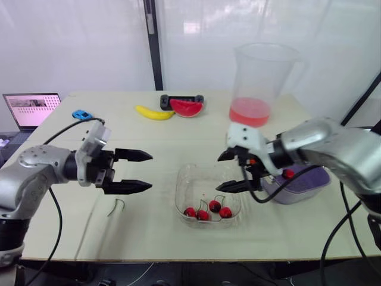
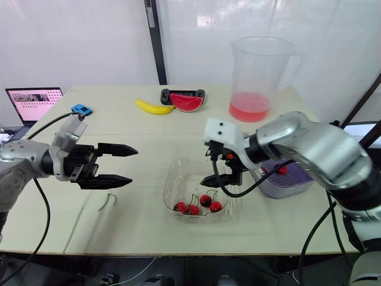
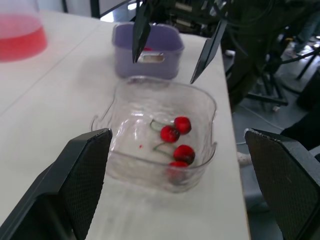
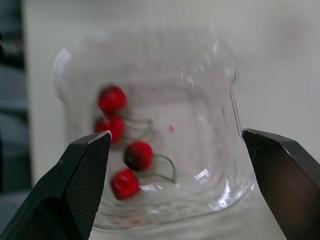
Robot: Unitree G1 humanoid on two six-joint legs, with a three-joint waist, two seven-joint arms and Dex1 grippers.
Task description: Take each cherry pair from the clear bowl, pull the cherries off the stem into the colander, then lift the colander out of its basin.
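1. Surface (image 1: pixel 149 137) carries the purple colander (image 1: pixel 309 182) at the robot's right; head views show one cherry (image 1: pixel 288 174) inside.
2. Clear bowl (image 1: pixel 196 182) sits mid-surface, holding four cherries (image 1: pixel 208 210).
3. Left hand (image 1: pixel 149 171) is released and empty, left of the bowl. Right hand (image 1: pixel 219 174) is released and empty, over the bowl's right rim.
4. Loose stem (image 1: pixel 117 206) lies left of the bowl in head views.

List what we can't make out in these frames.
Purple basin: in the head views it sits mostly behind the right pincer and its arm, so the colander and the cherry count inside can't be told.
Cherries in the clear bowl: blurred in the right wrist view and too small in the head views to tell which stems join which.
Laptop: cut off by the left eye view's left edge, and the screen is unreadable.
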